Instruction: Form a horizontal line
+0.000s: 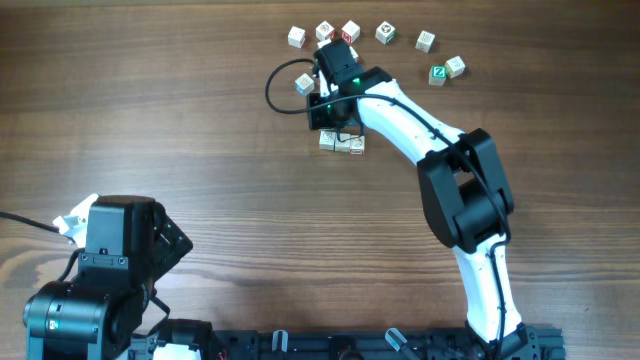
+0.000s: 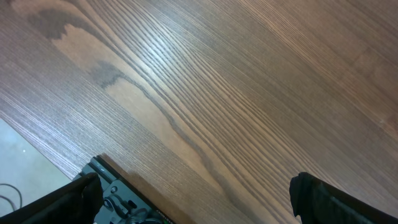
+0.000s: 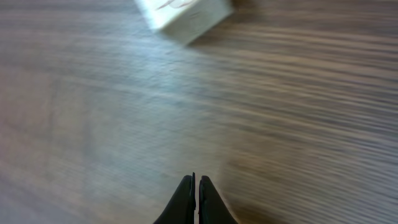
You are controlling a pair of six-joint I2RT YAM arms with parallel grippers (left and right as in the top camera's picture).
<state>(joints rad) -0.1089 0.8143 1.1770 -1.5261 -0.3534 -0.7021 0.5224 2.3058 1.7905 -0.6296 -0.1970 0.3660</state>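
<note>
My right hand (image 3: 196, 182) is pinched shut on nothing, its tips low over the bare tabletop (image 1: 150, 120) with one pale cube (image 3: 183, 15) blurred at the top of my wrist view; I cannot tell which cube that is. From overhead, the horizontal line (image 1: 342, 143) lies just beside that hand: three whitish letter cubes touching side by side, one showing red. I judge the row to be laid, so this step looks like a last check or nudge. Next I must rise straight and clear without brushing the row, or spread the fingers before reaching for any of the loose cubes (image 1: 386, 34) scattered beyond. My left hand (image 2: 196, 186) hangs wide open and empty, well apart near my own edge. The tabletop is dark, streaked wood grain; past its edge shows only a pale strip of floor (image 2: 18, 155).
</note>
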